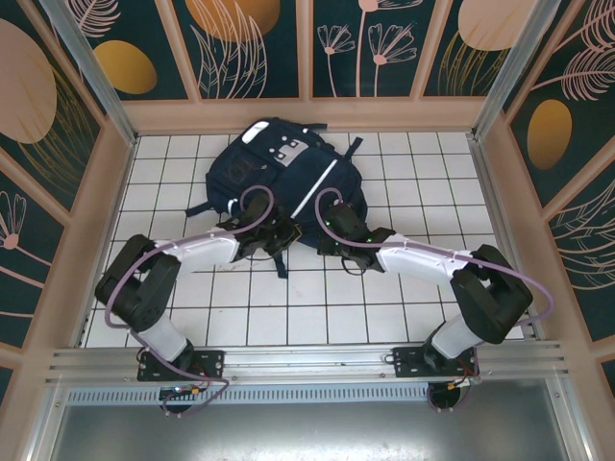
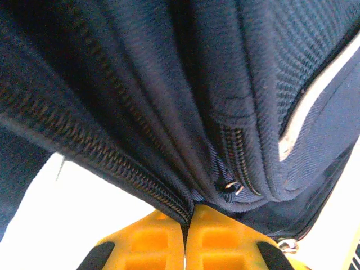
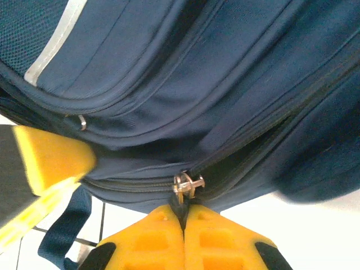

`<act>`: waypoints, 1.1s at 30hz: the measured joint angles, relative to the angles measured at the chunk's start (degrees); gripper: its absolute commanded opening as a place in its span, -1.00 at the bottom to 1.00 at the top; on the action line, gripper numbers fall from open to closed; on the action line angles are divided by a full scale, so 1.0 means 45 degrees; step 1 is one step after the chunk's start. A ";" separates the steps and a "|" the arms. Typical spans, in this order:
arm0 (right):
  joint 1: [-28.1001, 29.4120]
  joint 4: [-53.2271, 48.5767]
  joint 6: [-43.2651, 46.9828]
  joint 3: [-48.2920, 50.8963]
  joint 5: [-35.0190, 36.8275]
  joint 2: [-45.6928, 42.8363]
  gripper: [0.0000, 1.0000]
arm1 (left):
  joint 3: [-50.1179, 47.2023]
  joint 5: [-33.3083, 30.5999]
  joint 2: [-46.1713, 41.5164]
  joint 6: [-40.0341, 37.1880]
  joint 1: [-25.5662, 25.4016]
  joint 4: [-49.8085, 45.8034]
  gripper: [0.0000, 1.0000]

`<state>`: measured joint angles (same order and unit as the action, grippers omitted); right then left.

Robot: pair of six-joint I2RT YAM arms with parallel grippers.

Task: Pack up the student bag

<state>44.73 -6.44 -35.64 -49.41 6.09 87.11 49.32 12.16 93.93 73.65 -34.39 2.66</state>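
Note:
The student bag (image 1: 279, 173) lies flat on the white tiled table, dark navy with a white stripe and a grey-white patch. Both grippers meet at its near edge. My left gripper (image 1: 282, 233) (image 2: 189, 211) is shut, its yellow fingers pinching the fabric edge beside a zip track (image 2: 112, 160) of the student bag (image 2: 169, 84). My right gripper (image 1: 330, 229) (image 3: 184, 209) is shut on the dark pull tab that hangs from the metal zip slider (image 3: 187, 184) of the student bag (image 3: 197, 67). The left gripper's yellow finger (image 3: 50, 160) shows at the left of the right wrist view.
A loose navy strap (image 1: 279, 259) trails from the bag toward the arms. Wooden walls with patterned panels (image 1: 307, 110) enclose the table on three sides. Bare tiles (image 1: 317, 307) lie between the bag and the arm bases.

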 measured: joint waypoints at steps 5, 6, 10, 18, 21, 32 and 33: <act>-0.0631 0.0053 0.0520 -0.0005 -0.0369 -0.0087 -1.00 | -0.1015 0.0102 -0.1117 -0.0680 0.1671 -0.0714 -1.00; -0.0772 -0.0010 0.0597 -0.0015 -0.0185 -0.0087 -1.00 | -0.1107 -0.0019 -0.1253 -0.0918 0.2093 -0.1044 -1.00; -0.1389 -0.0505 0.0850 -0.0015 0.0559 -0.0039 -1.00 | -0.1297 -0.0578 -0.1525 -0.2055 0.4070 -0.1962 -1.00; -0.1137 -0.0651 0.0952 -0.0185 0.0578 0.0199 -0.88 | -0.0670 -0.0670 -0.1520 -0.4337 0.6081 -0.2977 -1.00; -0.0709 -0.0665 0.1020 -0.0656 0.0520 0.0593 -0.68 | -0.0714 -0.0398 -0.1525 -0.4469 0.6081 -0.2948 -0.70; 0.0466 -0.1010 0.1151 -0.3235 -0.0092 0.1855 -0.26 | -0.1583 0.0253 -0.3235 -0.4561 0.6071 -0.2973 0.08; 0.0568 -0.1049 0.1175 -0.3478 -0.0131 0.1982 -0.26 | -0.1724 0.0330 -0.3546 -0.4527 0.6071 -0.2973 0.08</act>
<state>47.29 -11.16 -30.35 -65.06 5.50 96.03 41.56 13.65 77.97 53.28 -7.07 -10.72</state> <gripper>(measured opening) 0.361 0.535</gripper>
